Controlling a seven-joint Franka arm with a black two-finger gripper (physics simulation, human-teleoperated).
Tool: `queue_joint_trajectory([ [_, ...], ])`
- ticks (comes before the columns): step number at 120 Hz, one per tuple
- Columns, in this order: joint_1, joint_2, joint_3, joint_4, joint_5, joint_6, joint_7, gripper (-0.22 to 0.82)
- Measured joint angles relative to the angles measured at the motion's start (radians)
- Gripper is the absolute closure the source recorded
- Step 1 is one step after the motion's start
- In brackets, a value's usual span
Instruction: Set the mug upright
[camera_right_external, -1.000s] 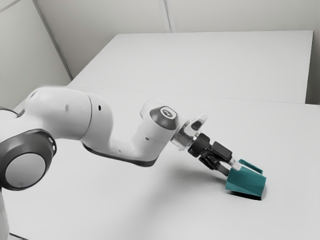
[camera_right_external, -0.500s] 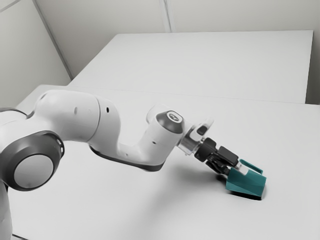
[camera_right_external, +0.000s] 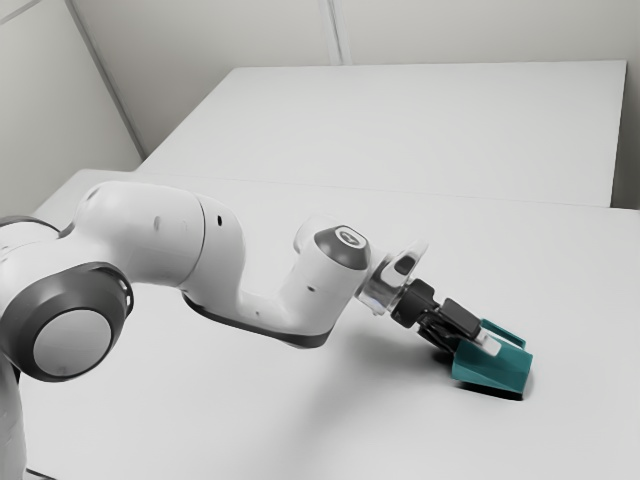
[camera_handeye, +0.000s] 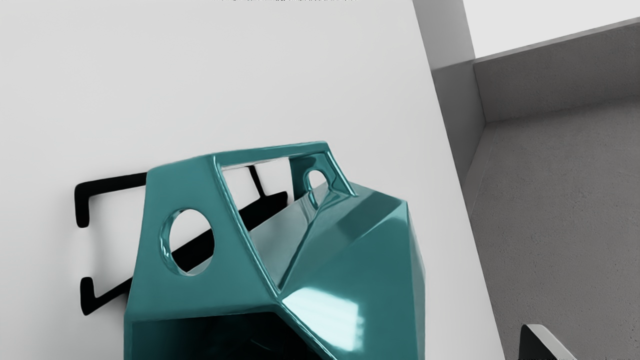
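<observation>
Slightly farther over the teal mug (camera_right_external: 500, 370) than in the earlier frame, my jaws (camera_right_external: 474, 346) stand wide. The mug lies on its side on the tabletop (camera_right_external: 220, 420), mouth (camera_handeye: 210, 340) facing the jaws, handle (camera_handeye: 170, 195) uppermost. One fingertip (camera_handeye: 547, 345) stands apart from its outer wall in the wrist view. My arm (camera_right_external: 140, 235) enters from the exterior view's left.

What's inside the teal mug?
Looking into the mug, you see dark teal inner wall with a faint gleam. Deeper in, it is too dark to make out, and in the exterior view its outer wall covers the inside, so I can't say whether it holds anything.
</observation>
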Motion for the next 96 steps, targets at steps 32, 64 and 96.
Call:
queue_joint_trajectory([
  [32,0.0,0.001,-0.001,-0.001,-0.011,-0.003,0.014,0.39],
  [64,-0.001,0.001,-0.001,-0.001,-0.02,-0.008,0.023,0.52],
  [96,-0.002,0.001,-0.001,-0.001,-0.023,-0.011,0.029,0.67],
])
